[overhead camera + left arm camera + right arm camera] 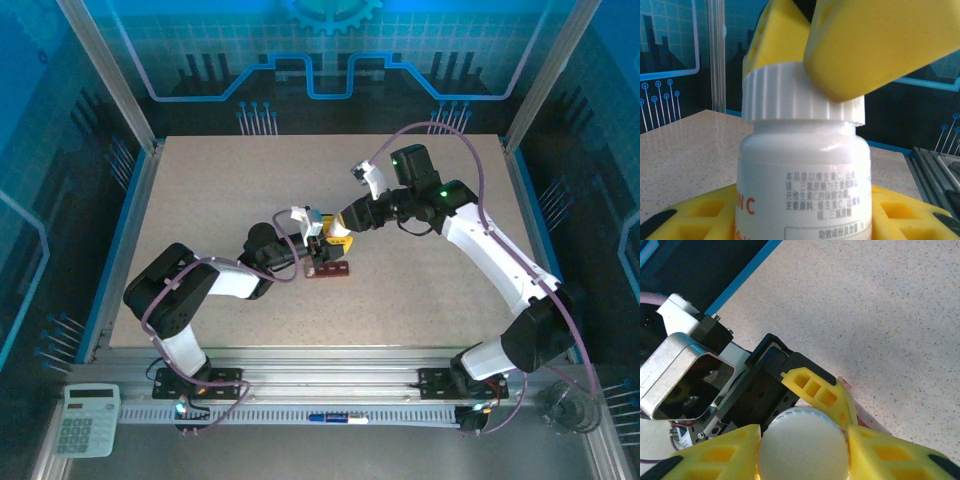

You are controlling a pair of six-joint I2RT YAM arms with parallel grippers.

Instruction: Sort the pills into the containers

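One calculator [87,420] lies at the top view's lower left, its keys too small to read. Near centre, the left gripper [312,240] clamps one white bottle [805,175]. Its label bears orange letters "N C" and small grey Chinese print. Just below centre are the containers [330,269], one dark reddish-brown strip flat on the table [200,180], its compartments too small to count. The right gripper [803,452] pinches the ribbed white cap [790,95] between two yellow fingers [715,455].

A white bottle [805,165] (orange lettering) is held in the air, yellow fingers [875,50] clamped on its ribbed cap [785,95].
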